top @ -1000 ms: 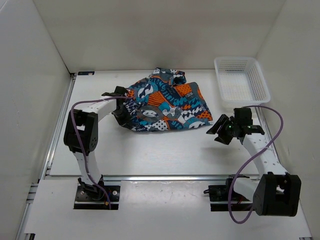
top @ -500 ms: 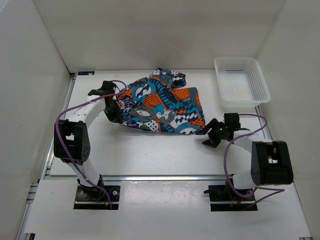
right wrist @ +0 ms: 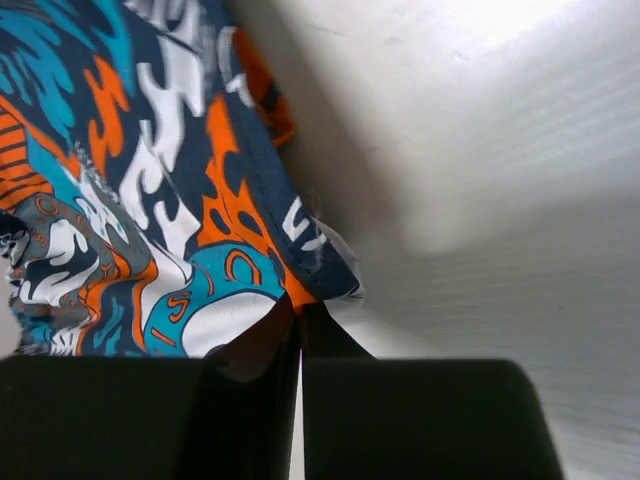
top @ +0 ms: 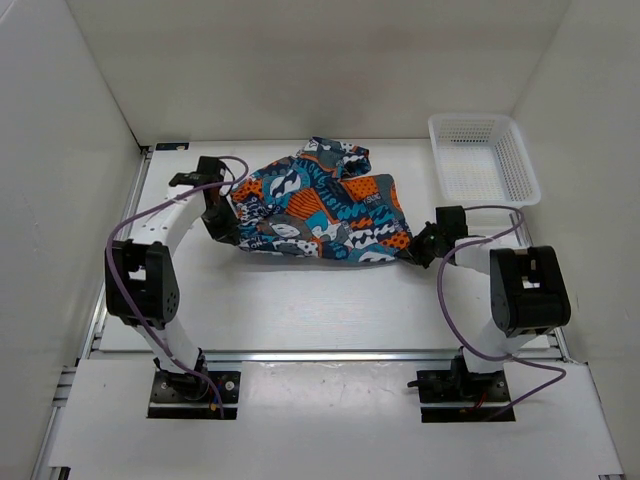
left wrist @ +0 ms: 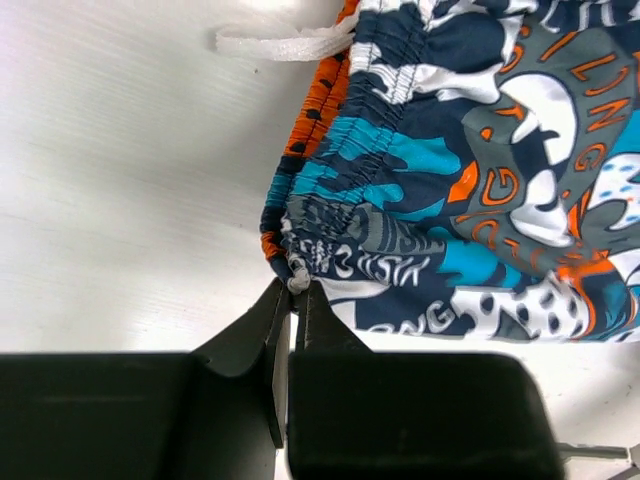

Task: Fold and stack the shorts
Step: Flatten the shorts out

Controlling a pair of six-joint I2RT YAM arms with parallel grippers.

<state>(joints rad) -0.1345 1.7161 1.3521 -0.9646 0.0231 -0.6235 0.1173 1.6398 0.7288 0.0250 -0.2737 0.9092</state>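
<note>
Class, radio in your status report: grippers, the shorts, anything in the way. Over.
Both shut: left gripper on the shorts at the waistband corner, right gripper on a hem corner. Shorts rumpled, unfolded. White basket stands apart, far right.
</note>
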